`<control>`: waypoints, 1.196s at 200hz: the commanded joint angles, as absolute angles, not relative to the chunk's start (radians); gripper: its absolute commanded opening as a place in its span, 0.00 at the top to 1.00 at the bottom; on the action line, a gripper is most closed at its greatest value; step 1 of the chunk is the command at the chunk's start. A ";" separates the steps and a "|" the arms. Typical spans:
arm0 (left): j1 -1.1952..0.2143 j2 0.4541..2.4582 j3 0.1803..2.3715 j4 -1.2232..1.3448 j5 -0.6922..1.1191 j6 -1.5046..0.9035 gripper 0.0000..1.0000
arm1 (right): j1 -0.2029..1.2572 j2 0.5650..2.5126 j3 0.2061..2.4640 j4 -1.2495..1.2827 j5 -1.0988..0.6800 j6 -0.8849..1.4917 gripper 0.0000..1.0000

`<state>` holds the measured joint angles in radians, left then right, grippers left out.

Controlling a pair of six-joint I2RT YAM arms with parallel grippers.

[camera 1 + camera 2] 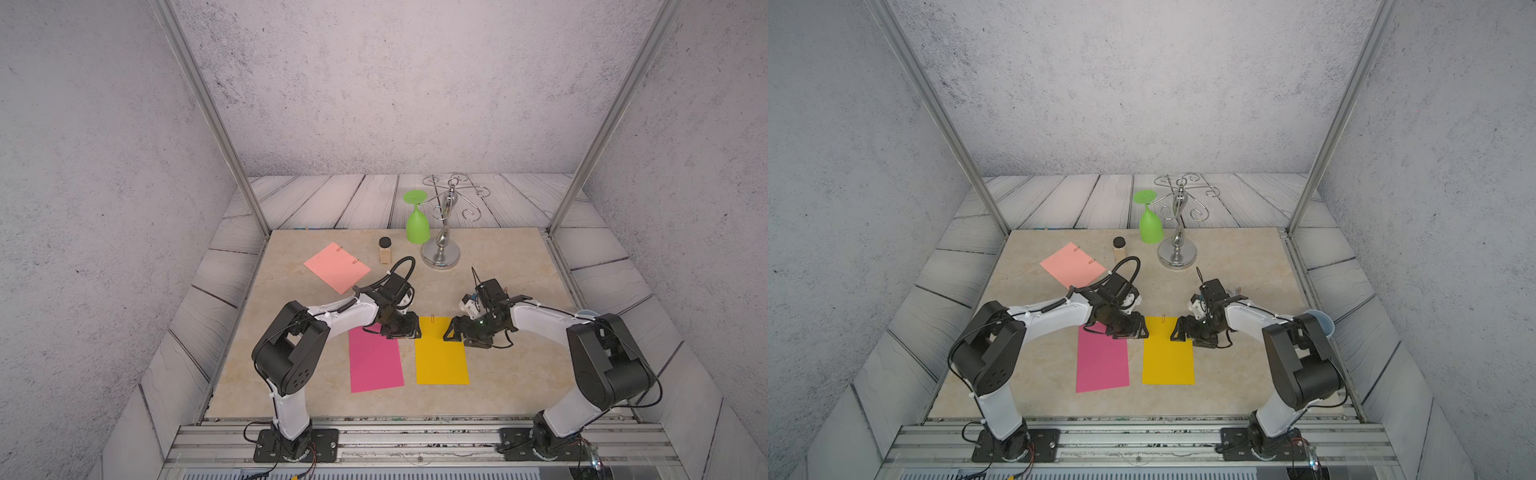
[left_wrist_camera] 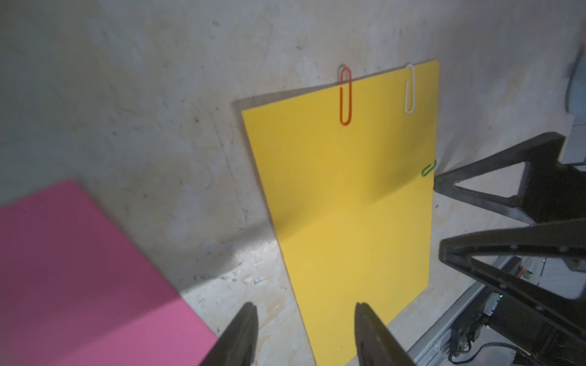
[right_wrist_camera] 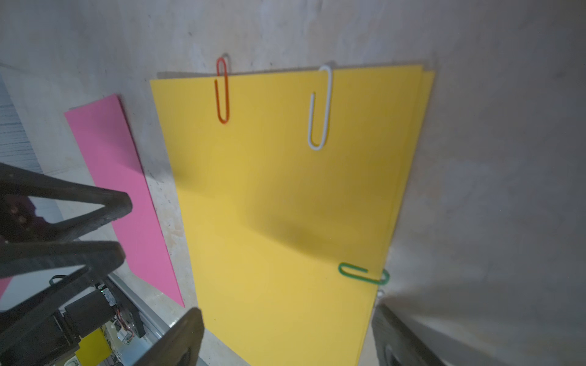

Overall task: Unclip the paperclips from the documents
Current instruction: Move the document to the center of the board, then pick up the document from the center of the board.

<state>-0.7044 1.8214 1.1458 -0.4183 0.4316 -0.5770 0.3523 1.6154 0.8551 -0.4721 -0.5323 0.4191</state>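
Note:
The yellow document (image 1: 441,357) (image 3: 285,206) lies at the table's middle and carries three paperclips: red (image 3: 223,90) and white (image 3: 320,107) on its far edge, green (image 3: 363,274) on its right edge. The magenta document (image 1: 374,365) lies just left of it. The salmon pink document (image 1: 336,270) sits far left with two paperclips (image 1: 339,249) on its edge. My left gripper (image 2: 306,305) is open over the yellow sheet's left edge. My right gripper (image 3: 285,313) is open wide, straddling the sheet's right edge close to the green clip. Neither holds anything.
A chrome wire stand (image 1: 441,249) stands at the back with a green goblet (image 1: 417,226) hanging upside down from it. A small jar with a black lid (image 1: 385,249) is beside them. A pale blue cup (image 1: 1323,322) sits behind my right arm.

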 commanded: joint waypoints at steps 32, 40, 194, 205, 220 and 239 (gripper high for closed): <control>-0.744 1.895 1.204 -0.437 0.357 -0.611 0.54 | 0.354 1.583 0.803 -0.578 -0.493 0.362 0.17; -0.748 1.901 1.209 -0.439 0.349 -0.613 0.55 | 0.354 1.582 0.789 -0.570 -0.503 0.363 0.18; -0.776 1.950 1.237 -0.469 0.278 -0.642 0.74 | 0.361 1.607 0.745 -0.494 -0.467 0.399 0.43; -0.776 1.951 1.239 -0.469 0.281 -0.642 0.75 | 0.362 1.610 0.745 -0.494 -0.466 0.399 0.44; -0.777 1.955 1.242 -0.471 0.283 -0.641 0.76 | 0.362 1.615 0.746 -0.492 -0.465 0.399 0.45; -0.777 1.959 1.244 -0.473 0.284 -0.641 0.76 | 0.361 1.622 0.751 -0.489 -0.466 0.399 0.45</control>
<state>-0.7708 1.9320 1.2243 -0.4477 0.2947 -0.6331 0.3550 1.5726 0.7731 -0.4706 -0.5209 0.3939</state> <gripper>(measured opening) 0.237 0.549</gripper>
